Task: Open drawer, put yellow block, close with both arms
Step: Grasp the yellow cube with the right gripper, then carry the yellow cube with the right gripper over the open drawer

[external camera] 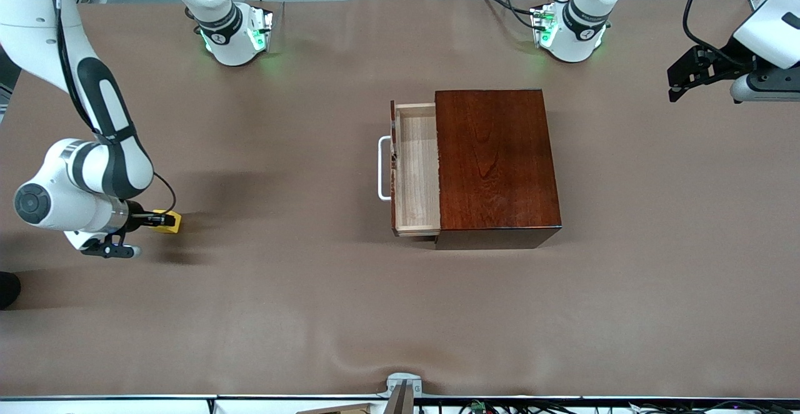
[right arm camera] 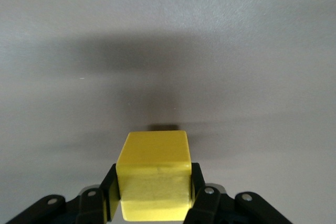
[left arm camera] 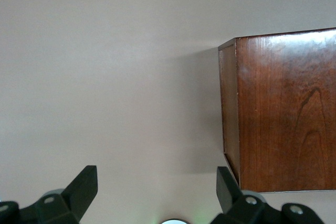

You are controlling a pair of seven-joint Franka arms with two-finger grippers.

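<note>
The yellow block (external camera: 171,222) sits between the fingers of my right gripper (external camera: 162,219), low over the cloth near the right arm's end of the table. In the right wrist view the fingers (right arm camera: 198,192) press both sides of the block (right arm camera: 153,174); my right gripper (right arm camera: 152,195) is shut on it. The drawer (external camera: 417,170) stands pulled out of the mahogany box (external camera: 494,157), its white handle (external camera: 381,168) facing the right arm's end, its tray empty. My left gripper (external camera: 678,85) waits open, raised at the left arm's end. Its wrist view (left arm camera: 157,190) shows the box (left arm camera: 283,108).
Brown cloth (external camera: 281,314) covers the table. The two green-lit arm bases (external camera: 234,35) (external camera: 569,29) stand at the edge farthest from the front camera. A small metal bracket (external camera: 403,389) sits at the nearest edge.
</note>
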